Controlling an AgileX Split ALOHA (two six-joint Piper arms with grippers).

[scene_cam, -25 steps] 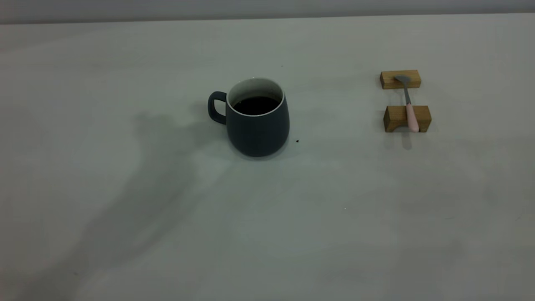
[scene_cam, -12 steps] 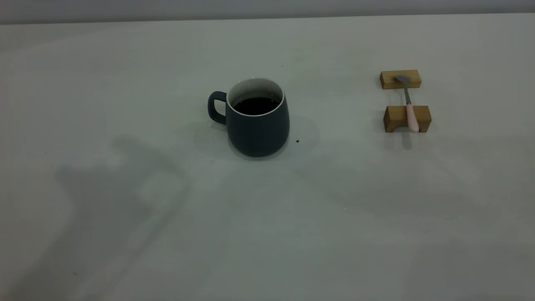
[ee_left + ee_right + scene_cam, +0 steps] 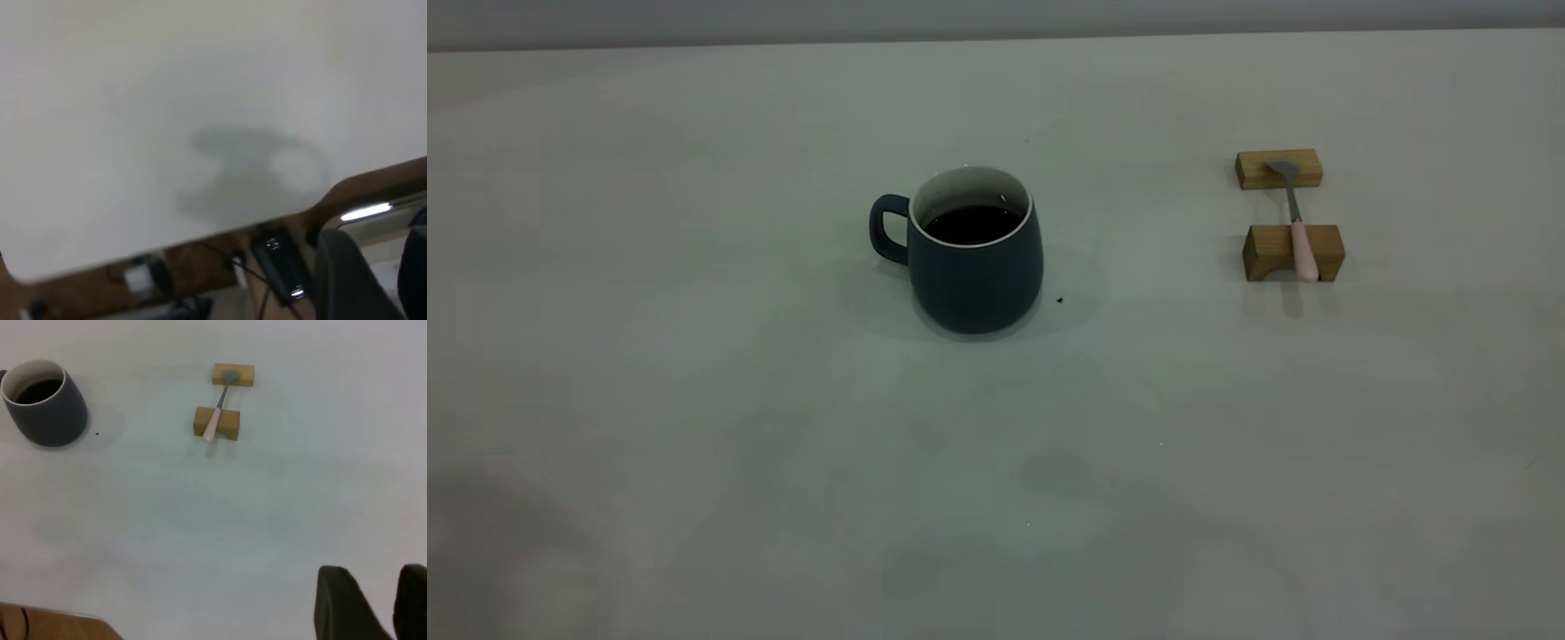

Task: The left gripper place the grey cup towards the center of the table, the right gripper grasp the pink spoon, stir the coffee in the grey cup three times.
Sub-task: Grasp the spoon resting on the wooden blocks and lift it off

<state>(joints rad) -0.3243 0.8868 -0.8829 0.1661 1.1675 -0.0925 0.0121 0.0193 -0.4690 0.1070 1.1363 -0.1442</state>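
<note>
The grey cup [image 3: 976, 276] stands upright near the middle of the table [image 3: 694, 400], handle to the left, with dark coffee [image 3: 971, 224] inside. It also shows in the right wrist view as the cup [image 3: 50, 417] holding coffee [image 3: 37, 390]. The pink spoon [image 3: 1303, 247] lies across two wooden blocks at the right, bowl on the far block; the right wrist view shows the spoon [image 3: 213, 423] too. Neither arm shows in the exterior view. My left gripper [image 3: 381, 240] hangs open and empty past the table's edge. My right gripper [image 3: 375, 571] is open, high above the table, far from the spoon.
Two small wooden blocks, far [image 3: 1278, 169] and near [image 3: 1272, 252], carry the spoon. A tiny dark speck [image 3: 1060, 300] lies beside the cup. In the left wrist view the table edge [image 3: 200, 233] shows, with cables and a dark device [image 3: 280, 263] below it.
The left arm's shadow has slid away from the cup toward the table's lower left and almost left the exterior view. Cup and spoon have not moved.
</note>
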